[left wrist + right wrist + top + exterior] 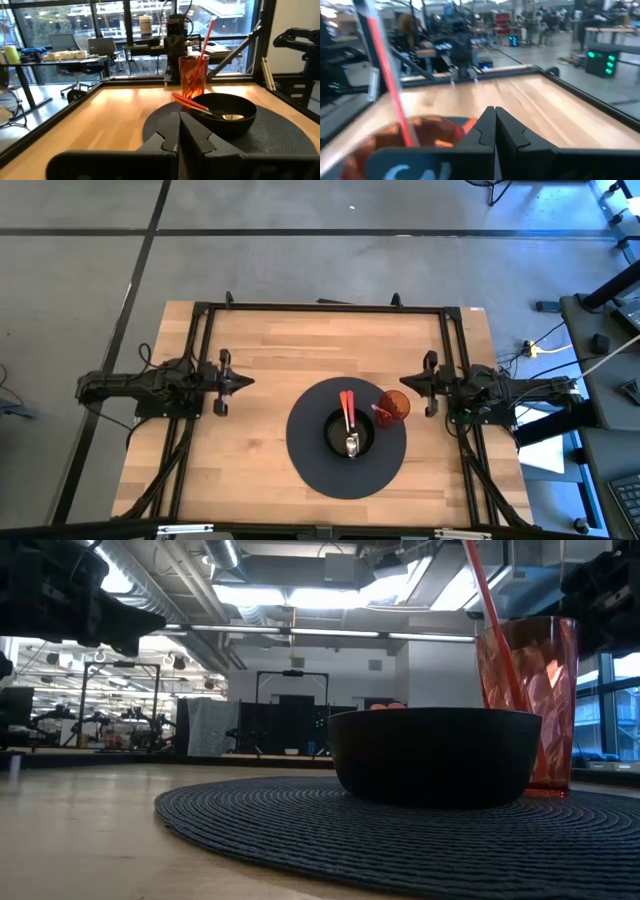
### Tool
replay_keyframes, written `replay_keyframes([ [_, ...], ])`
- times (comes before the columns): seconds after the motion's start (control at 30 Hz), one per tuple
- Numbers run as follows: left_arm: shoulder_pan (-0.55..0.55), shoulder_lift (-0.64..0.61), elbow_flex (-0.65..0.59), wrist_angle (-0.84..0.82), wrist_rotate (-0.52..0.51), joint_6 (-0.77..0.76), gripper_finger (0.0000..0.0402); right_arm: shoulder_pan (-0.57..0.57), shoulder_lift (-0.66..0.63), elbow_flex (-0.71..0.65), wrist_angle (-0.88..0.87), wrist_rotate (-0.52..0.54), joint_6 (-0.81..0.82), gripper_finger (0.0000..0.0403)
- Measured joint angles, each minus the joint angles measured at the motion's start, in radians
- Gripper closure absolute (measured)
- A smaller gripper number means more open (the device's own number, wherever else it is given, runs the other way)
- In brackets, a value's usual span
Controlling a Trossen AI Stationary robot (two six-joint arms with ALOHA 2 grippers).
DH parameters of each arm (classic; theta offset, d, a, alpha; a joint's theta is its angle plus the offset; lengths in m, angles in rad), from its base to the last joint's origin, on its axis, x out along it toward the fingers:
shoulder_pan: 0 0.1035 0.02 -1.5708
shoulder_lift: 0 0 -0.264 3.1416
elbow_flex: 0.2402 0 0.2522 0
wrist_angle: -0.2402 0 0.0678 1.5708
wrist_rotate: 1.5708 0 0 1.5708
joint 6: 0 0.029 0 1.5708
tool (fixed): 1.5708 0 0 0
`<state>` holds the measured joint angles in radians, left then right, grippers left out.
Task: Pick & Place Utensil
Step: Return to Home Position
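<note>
Two utensils lie in the black bowl (333, 442). Their silver heads rest on the bowl's bottom, and their orange-red handles lean on the far rim and stick out over it. The bowl stands on a round dark placemat (310, 460). My left gripper (248, 381) hovers shut to the left of the mat, pointing at the bowl (235, 125). My right gripper (405, 383) hovers shut beside the red cup (398, 402), just to its far right. In the low view the bowl's wall (435, 755) hides all but the utensils' handle ends.
A translucent red cup (192, 75) with an orange-red straw (490, 610) stands on the mat against the bowl's far right, close under my right gripper (494, 122). A black frame (320, 307) runs round the wooden tabletop. Bare wood lies left and far of the mat.
</note>
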<state>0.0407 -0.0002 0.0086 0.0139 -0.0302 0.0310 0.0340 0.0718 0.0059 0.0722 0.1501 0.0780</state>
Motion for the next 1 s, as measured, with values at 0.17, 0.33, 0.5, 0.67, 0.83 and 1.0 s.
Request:
replay_keyframes([
  [0.17,-0.033,0.023,0.0,0.0,-0.01,0.019,0.04,0.0,0.024,0.0,-0.016,0.05,0.004,0.0403],
  [0.33,-0.052,0.047,0.0,0.005,-0.038,0.018,0.0399,0.0,0.041,0.0,-0.003,0.049,0.007,0.0403],
  [0.5,-0.054,0.055,0.0,0.005,-0.04,0.018,0.0401,0.0,0.045,0.0,0.018,0.042,0.009,0.0403],
  [0.67,-0.054,0.055,0.0,0.009,-0.047,0.024,0.0399,0.0,0.044,0.0,0.069,-0.012,-0.022,0.0403],
  [0.83,-0.054,0.051,0.0,0.01,-0.046,0.056,0.04,0.002,0.044,0.0,0.073,-0.022,-0.033,0.0403],
  [1.0,-0.054,0.047,0.0,0.012,-0.046,0.052,0.04,0.002,0.042,0.0,0.099,-0.022,-0.041,0.0403],
])
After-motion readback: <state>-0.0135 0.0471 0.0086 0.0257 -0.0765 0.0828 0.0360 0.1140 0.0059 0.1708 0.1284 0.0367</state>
